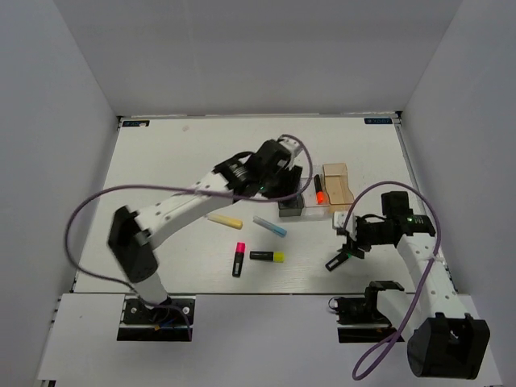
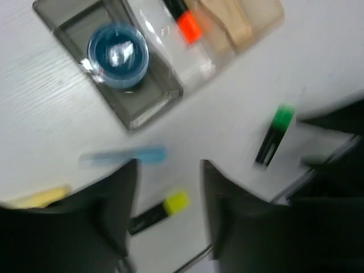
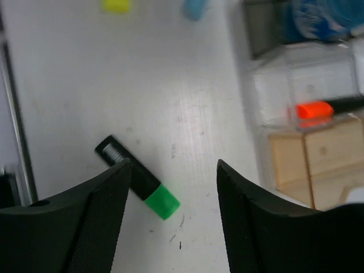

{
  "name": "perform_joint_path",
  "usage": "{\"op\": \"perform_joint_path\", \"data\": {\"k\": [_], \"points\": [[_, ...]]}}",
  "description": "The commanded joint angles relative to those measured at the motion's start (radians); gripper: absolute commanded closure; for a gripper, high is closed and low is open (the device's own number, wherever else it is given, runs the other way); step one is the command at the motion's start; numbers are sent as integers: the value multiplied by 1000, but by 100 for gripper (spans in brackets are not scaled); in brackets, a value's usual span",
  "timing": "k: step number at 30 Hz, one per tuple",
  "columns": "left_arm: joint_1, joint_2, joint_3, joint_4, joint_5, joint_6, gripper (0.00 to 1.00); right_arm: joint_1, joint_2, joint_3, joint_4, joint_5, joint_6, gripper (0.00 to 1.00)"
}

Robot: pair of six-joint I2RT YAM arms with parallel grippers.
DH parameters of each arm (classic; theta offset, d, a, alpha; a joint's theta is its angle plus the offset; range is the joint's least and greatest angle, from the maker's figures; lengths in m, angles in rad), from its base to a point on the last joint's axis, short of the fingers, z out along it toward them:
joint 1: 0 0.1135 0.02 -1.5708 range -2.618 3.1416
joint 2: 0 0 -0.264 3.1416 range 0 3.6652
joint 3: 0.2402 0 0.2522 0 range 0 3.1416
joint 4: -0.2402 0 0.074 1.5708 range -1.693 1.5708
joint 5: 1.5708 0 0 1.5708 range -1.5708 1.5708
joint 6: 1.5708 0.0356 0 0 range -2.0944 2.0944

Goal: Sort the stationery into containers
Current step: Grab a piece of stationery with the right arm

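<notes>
**Step in hand (my judgement):** pick-up of the short black highlighter with a green cap point(image 3: 139, 185). It lies flat on the white table point(image 1: 161, 161), apart from the bins. It sits slantwise, with its black end close beside one finger of my right gripper point(image 3: 173, 170). That gripper's jaws stand apart with nothing between them.

**Next move calls for:** shifting the right gripper sideways until the barrel is centred, turning the wrist so the fingers cross the barrel, then lowering and closing. The carry would probably go to the clear bin, where a like item already lies.

**Left gripper** point(image 2: 169, 170): jaws apart, holding nothing, hanging near the dark end of the bin row.

**Count:**
- Bins, three, small, rectangular and open-topped, joined in a row: dark smoky grey bin point(image 2: 153, 102), clear bin point(image 2: 196, 62), tan-beige bin point(image 2: 239, 25).
- Highlighters, four, short and black:
  - the green-capped one, as above;
  - orange-capped highlighter point(image 2: 185, 20), in the clear bin;
  - pink-capped highlighter point(image 1: 239, 258) and yellow-capped highlighter point(image 1: 267, 256), loose on the table near each other.
- Sticks, two: pale yellow stick point(image 1: 224, 219) and light blue stick point(image 1: 269, 226), both loose on the table.
- Roll, one: small blue round roll point(image 2: 116, 54), in the dark smoky grey bin.

**Tally:** two items binned, five on the table.
</notes>
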Motion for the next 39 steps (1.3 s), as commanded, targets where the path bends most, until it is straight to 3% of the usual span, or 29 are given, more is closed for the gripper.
{"op": "perform_joint_path", "data": {"k": [1, 5, 12, 24, 30, 34, 39], "points": [[-66, -271, -210, -195, -126, 166, 29, -1, 101, 5, -399, -22, -747, 35], [-124, -477, -520, -160, -89, 218, 21, -2, 292, 91, -615, -2, -1085, 35], [-146, -631, -770, -83, -78, 218, 20, 30, 386, 11, -402, 43, -1023, 35], [-149, -648, -827, -31, -86, 220, 20, 42, 416, -161, 61, 159, -817, 36], [-152, -659, -831, -25, -78, 214, 20, 48, 429, -181, 87, 187, -804, 36], [-149, -646, -833, -7, -60, 206, 20, 51, 450, -204, 150, 302, -841, 39], [-155, -591, -816, 23, -28, 197, 20, 44, 490, -143, 74, 412, -926, 43]]}}
